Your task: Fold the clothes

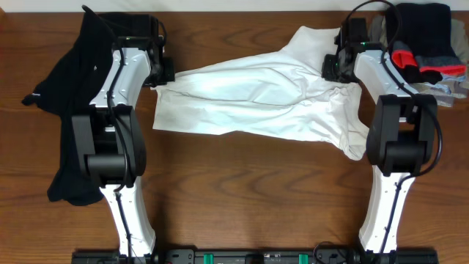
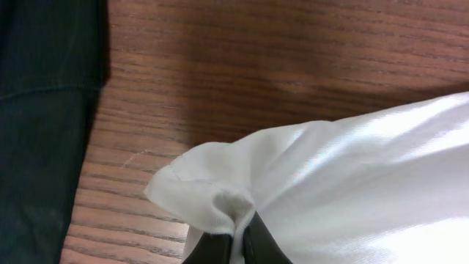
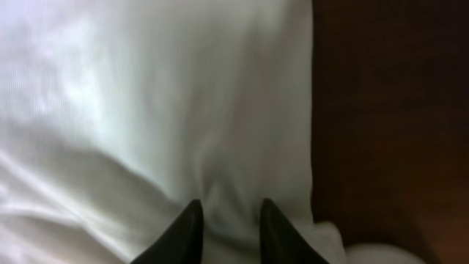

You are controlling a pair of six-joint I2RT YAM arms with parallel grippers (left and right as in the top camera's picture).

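We find the left pincer (image 2: 240,236) clamped on a corner of the large, thin white short-sleeved T-shirt (image 1: 249,99), which spreads rightward from it over the brown wooden worktop (image 1: 249,191) to the right pincer (image 3: 229,207). That pincer stands narrow astride the cloth; we cannot tell whether it grips. Hazard: an unsecured right side lets the shirt drag and bunch. The left wrist view shows the pinched corner; the overhead view shows it too.
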